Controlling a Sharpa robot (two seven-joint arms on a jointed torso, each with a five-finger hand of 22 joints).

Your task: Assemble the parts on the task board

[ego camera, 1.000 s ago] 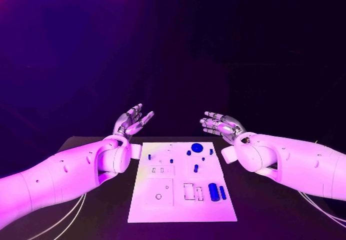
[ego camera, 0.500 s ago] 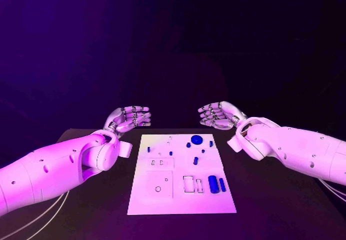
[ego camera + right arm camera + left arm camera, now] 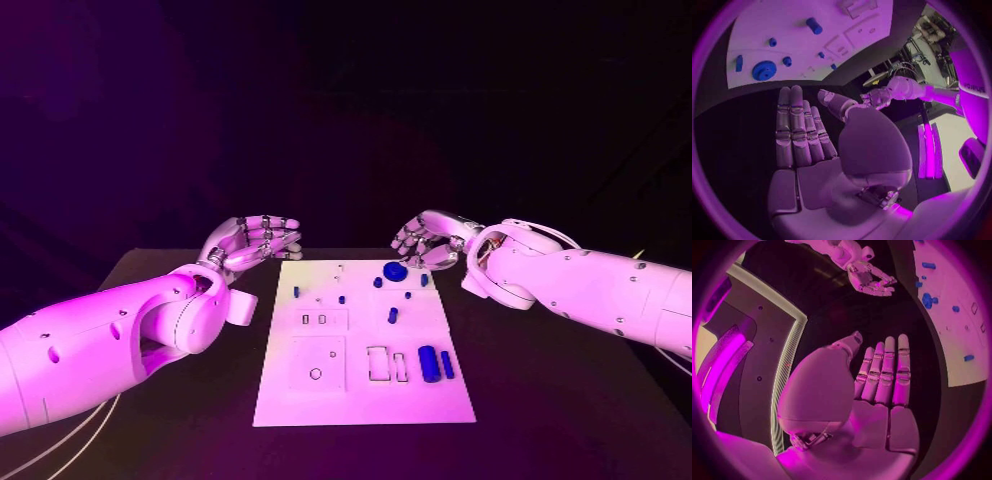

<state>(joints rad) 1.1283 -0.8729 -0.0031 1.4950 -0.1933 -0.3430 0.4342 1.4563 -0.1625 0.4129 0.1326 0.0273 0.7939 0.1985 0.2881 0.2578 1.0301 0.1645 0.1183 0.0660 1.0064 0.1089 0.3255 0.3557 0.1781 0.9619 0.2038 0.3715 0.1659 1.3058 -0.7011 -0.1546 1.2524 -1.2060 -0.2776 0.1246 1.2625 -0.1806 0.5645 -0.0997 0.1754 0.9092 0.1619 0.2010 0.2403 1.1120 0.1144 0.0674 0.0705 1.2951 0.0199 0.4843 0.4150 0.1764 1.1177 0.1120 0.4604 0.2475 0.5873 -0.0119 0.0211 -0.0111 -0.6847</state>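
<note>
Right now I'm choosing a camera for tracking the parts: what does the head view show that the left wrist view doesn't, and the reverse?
Head view alone: the large dark-blue cylinder at the white task board's near end. Left wrist view alone: the left hand's palm, fingers straight, holding nothing. Both: the round blue gear and the right hand.

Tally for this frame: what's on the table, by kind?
Hands: 2 (left hand, right hand)
Task board: 1
Blue gear: 1
Other blue parts: at least 7, some too small to be sure
Total: at least 11
</note>
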